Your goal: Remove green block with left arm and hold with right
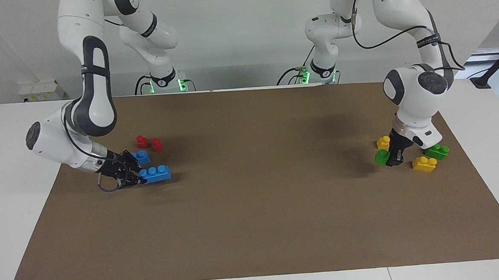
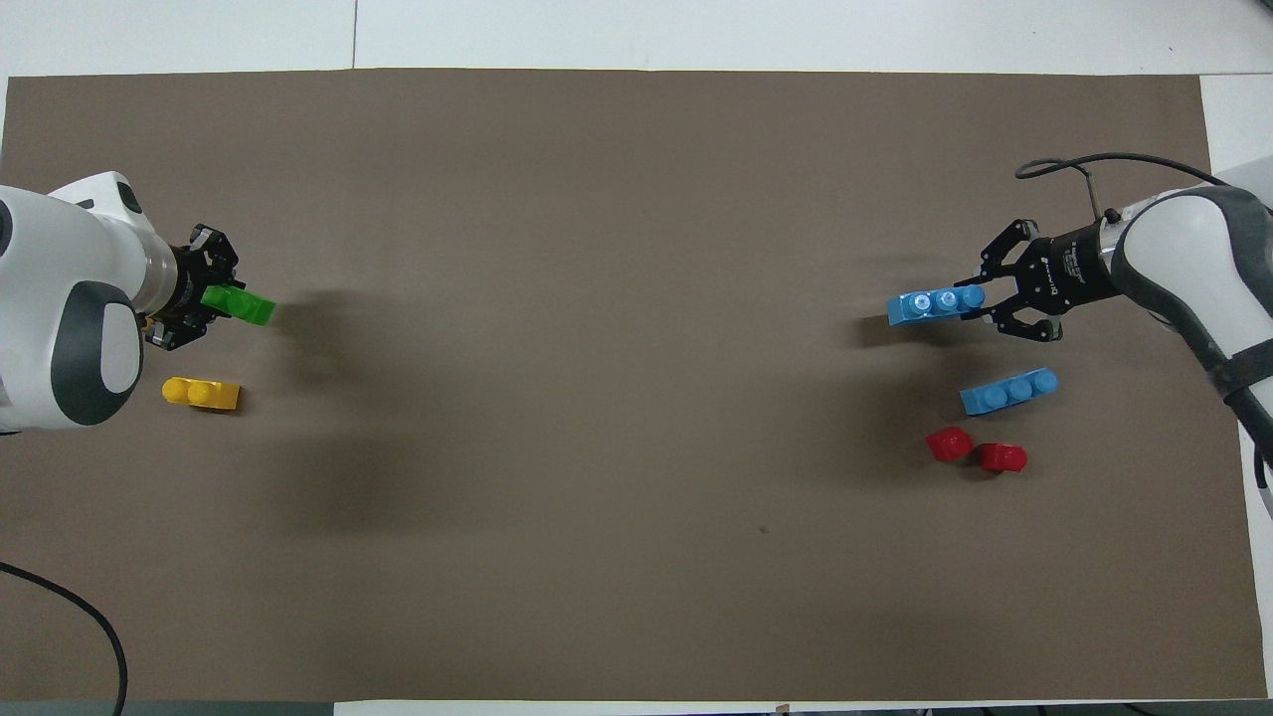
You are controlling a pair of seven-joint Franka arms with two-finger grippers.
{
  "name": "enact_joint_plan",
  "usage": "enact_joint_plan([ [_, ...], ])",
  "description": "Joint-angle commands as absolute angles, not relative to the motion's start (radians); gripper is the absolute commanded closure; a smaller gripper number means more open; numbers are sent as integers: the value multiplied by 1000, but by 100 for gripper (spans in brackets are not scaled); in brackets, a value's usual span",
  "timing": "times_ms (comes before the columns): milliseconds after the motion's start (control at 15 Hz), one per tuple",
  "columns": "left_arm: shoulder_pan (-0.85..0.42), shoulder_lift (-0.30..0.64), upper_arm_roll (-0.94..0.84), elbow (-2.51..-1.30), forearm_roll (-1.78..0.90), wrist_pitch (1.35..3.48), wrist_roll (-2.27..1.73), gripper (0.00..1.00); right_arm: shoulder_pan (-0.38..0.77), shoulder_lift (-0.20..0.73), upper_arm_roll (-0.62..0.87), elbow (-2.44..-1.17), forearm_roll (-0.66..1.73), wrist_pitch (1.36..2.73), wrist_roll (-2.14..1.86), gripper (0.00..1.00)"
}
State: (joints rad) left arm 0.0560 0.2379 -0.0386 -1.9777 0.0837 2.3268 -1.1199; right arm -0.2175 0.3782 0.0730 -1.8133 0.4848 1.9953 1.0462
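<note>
Left hand [image 1: 393, 160] clenched on green block [image 2: 239, 304], long axis along surface [image 2: 636, 597]; right hand [image 2: 995, 298] grasping blue brick [image 2: 930, 304].

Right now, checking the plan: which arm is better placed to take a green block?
Left. The left pincer is closed on the green block; the right pincer is at a blue brick at the right arm's end.

Bricks cluster at each arm's end of the mat [image 1: 254, 225] (middle bare); each hand among them.
</note>
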Motion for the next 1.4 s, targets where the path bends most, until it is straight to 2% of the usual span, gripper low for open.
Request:
enact_joint_plan([
  [0, 66, 285, -48, -1979, 71, 2391, -1082, 100, -221, 399, 80, -1824, 477, 2043, 1022, 94],
  [267, 74, 311, -46, -1971, 71, 2401, -1034, 100, -207, 397, 81, -1885, 477, 2124, 1020, 93],
  [600, 89, 344, -46, -1965, 71, 2445, -1022, 100, -178, 394, 81, -1887, 479, 2118, 1025, 89],
  [667, 87, 344, -46, -1970, 71, 2456, -1020, 100, -176, 393, 81, -1887, 479, 2118, 1025, 82],
  [733, 87, 344, -46, -1971, 71, 2462, -1019, 100, -176, 393, 81, -1885, 479, 2117, 1025, 69],
  [800, 87, 344, -46, -1971, 71, 2467, -1019, 64, -176, 393, 80, -1881, 477, 2114, 1023, 37],
  [867, 84, 345, -46, -1971, 71, 2473, -1017, 11, -176, 391, 80, -1879, 477, 2109, 1025, 20],
  [933, 81, 345, -46, -1970, 71, 2474, -1017, 0, -176, 391, 80, -1873, 477, 2097, 1026, 13],
  [1067, 80, 345, -46, -1968, 71, 2471, -1011, 0, -178, 376, 78, -1864, 472, 2077, 1029, 3],
  [1333, 78, 338, -46, -1962, 72, 2459, -1005, 0, -184, 339, 77, -1798, 391, 1974, 1031, 0],
])
